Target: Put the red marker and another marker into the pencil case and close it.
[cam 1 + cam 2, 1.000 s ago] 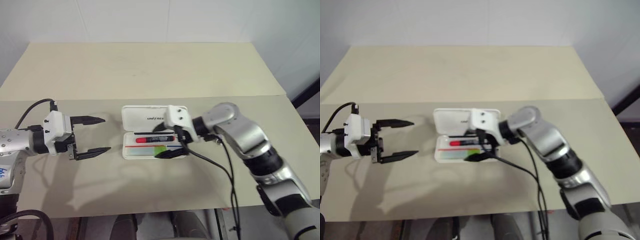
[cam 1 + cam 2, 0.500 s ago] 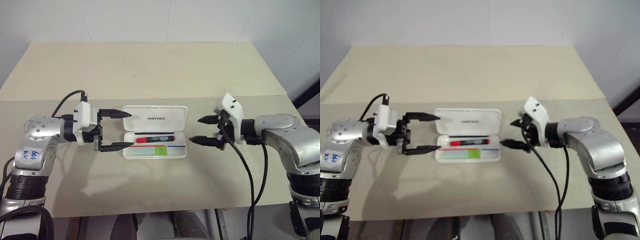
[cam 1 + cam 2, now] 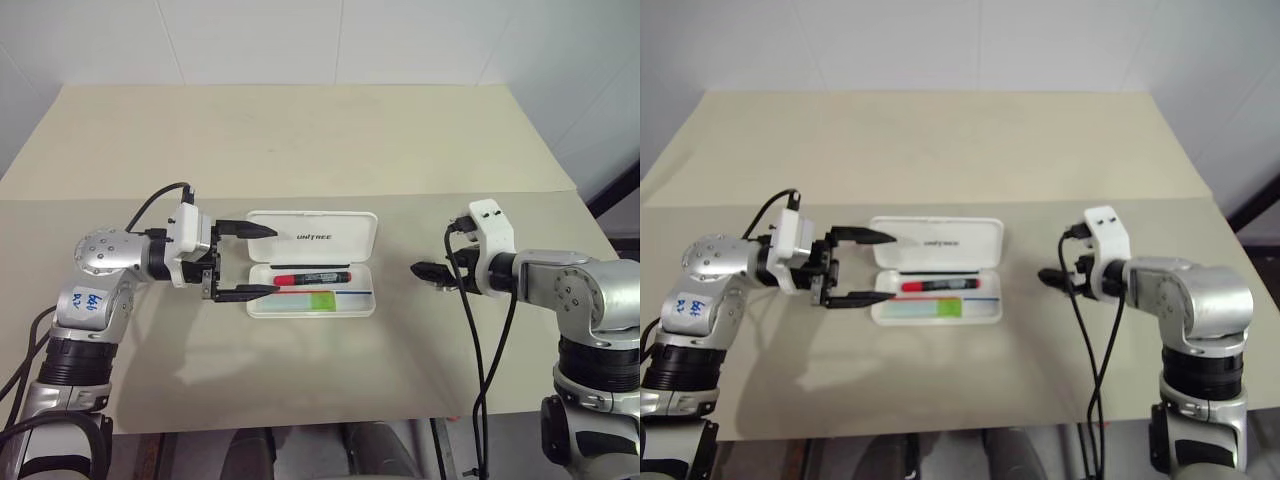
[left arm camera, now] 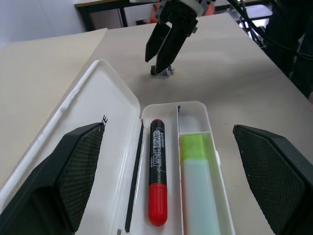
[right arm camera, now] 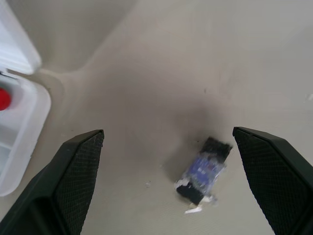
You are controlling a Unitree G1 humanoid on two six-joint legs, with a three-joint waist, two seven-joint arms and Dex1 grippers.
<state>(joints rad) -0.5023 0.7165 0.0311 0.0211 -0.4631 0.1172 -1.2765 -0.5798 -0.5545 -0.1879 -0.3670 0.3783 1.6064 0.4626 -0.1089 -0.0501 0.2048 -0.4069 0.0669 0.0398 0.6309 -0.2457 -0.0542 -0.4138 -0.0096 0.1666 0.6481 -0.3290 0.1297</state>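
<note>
- The table [image 3: 300, 140] is covered in beige and carries everything; its far half is bare, so the work is kept near the front edge, within reach of both arms.
- The pencil case [image 3: 312, 262] is laid open near the middle of the table, with the lid [image 3: 312, 233] folded back flat on the far side and the tray turned up. It is judged to be left open only because the closing step is not yet done.
- The left gripper [image 3: 245, 261] is held level at the case's left end, its 2 fingers spread wide: 1 finger is set beside the lid's edge and the other beside the tray's edge. Nothing is pinched. This placement is judged to suit flipping the lid shut.
- The right gripper [image 3: 425, 271] is held well apart from the case's right end, fingers spread and empty, lowered over a small scrap on the table, seemingly to grasp it.
- The red marker [image 4: 157, 174] is lying lengthwise in the tray's inner compartment, next to the hinge.
- The green marker [image 4: 197, 186] is lying in the compartment just beside it, parallel to it, a thin wall between the 2.
- A small dark scrap [image 5: 204, 169] is seen on the table below the right gripper, apart from the case.
</note>
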